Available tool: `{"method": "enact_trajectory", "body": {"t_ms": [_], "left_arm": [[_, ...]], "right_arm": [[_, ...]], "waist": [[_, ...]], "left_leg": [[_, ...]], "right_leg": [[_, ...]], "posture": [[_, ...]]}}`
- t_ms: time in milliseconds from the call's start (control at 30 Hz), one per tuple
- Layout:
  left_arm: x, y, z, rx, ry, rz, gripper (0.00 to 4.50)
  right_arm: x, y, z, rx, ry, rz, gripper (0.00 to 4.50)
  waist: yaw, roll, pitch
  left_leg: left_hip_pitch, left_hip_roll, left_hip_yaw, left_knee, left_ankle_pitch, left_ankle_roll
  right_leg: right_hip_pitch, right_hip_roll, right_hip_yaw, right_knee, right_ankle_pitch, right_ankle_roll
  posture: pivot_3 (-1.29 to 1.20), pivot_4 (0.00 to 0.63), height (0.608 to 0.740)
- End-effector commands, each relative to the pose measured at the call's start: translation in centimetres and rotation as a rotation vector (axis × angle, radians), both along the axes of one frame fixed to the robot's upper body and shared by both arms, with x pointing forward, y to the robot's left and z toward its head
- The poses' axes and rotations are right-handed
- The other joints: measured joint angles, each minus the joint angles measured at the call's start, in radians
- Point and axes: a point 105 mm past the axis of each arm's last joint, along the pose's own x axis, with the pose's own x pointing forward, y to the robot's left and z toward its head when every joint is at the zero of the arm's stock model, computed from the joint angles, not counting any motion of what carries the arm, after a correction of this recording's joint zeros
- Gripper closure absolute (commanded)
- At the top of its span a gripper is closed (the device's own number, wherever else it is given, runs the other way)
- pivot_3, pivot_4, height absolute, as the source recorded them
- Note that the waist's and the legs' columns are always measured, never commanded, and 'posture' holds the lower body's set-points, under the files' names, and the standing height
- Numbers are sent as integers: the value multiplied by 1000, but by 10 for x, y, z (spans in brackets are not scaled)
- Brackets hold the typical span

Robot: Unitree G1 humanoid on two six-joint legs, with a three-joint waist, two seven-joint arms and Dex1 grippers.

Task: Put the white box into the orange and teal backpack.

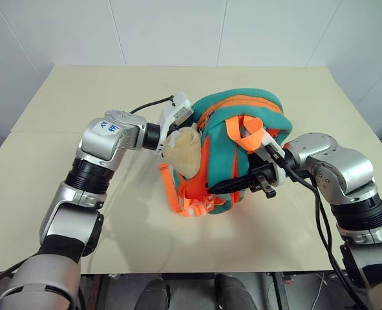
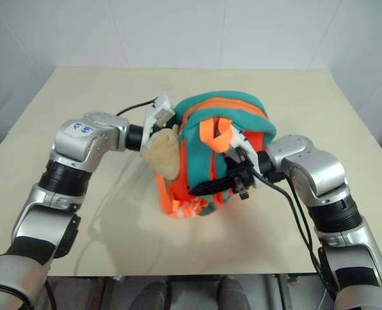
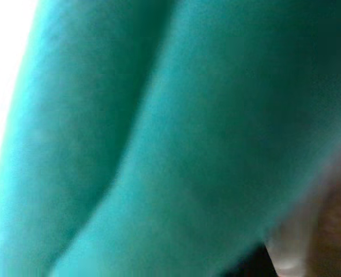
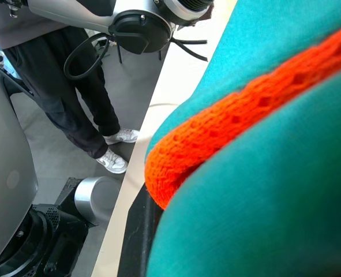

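Your right hand [image 1: 263, 183], right of centre in the head view, is clamped on the backpack's [image 1: 226, 129] teal fabric, holding it up on the worktop [image 1: 81, 90]. Hold that grip steady so the bag keeps its shape. Behind it, your left hand [image 1: 176, 123] sits closed and empty-looking against the bag's upper left side, just above the plush toy [image 1: 183, 152]. The white box isn't visible; I judge it may already be inside. Dangling orange straps [image 1: 191, 203] at lower centre could snag. A person's legs [image 4: 72, 86] stand beyond the edge.

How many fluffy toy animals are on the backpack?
1. A tan plush toy hangs on the orange and teal backpack, on the side facing the robot's left arm. Others could be hidden behind it.
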Motion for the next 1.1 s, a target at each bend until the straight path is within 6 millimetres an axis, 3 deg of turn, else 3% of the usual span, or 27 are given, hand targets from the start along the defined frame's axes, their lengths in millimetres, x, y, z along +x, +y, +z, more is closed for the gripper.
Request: {"method": "enact_trajectory", "body": {"t_ms": [33, 300, 467, 733, 867, 967, 1100], "left_arm": [[-15, 5, 35, -9, -127, -31, 4452], [-29, 41, 58, 8, -221, 73, 4452], [-37, 56, 78, -83, -317, 111, 4452], [-42, 66, 61, -80, -261, 148, 4452], [-43, 71, 73, -142, -303, 169, 4452], [-48, 74, 98, -282, -394, 154, 4452], [-61, 83, 97, -278, -383, 135, 3571]], "right_arm": [[-5, 4, 7, 17, -35, 32, 3943], [-4, 4, 6, 16, -34, 29, 3943], [-3, 4, 7, 15, -35, 30, 3943], [-1, 5, 7, 20, -37, 32, 3943], [-2, 5, 7, 21, -36, 29, 3943], [-2, 5, 6, 22, -37, 23, 3943], [-1, 4, 6, 22, -39, 19, 3943]], "waist": [[-1, 0, 0], [-7, 0, 0], [-7, 0, 0], [-9, 0, 0], [-11, 0, 0], [-11, 0, 0], [-19, 0, 0]], "left_leg": [[0, 0, 0, 0, 0, 0], [0, 1, 0, -1, 0, 0], [0, 1, 0, 0, 0, 0], [0, 1, 1, 0, 0, 0], [0, 1, 1, 0, 0, 0], [0, 1, 1, -1, 0, 0], [0, 1, 1, -1, 0, 0]], "right_leg": [[0, 0, 0, 0, 0, 0], [-1, 1, 0, 0, 0, 0], [-1, 1, 0, 1, 0, 0], [-1, 1, 0, 0, 0, 0], [-1, 1, 1, 0, 0, 0], [-1, 1, 1, 0, 0, 0], [-1, 1, 0, 0, 0, 0]], "posture": [[0, 150, 740], [0, 150, 740], [0, 150, 740], [0, 150, 740], [0, 150, 740], [0, 150, 740], [0, 150, 740]]}}
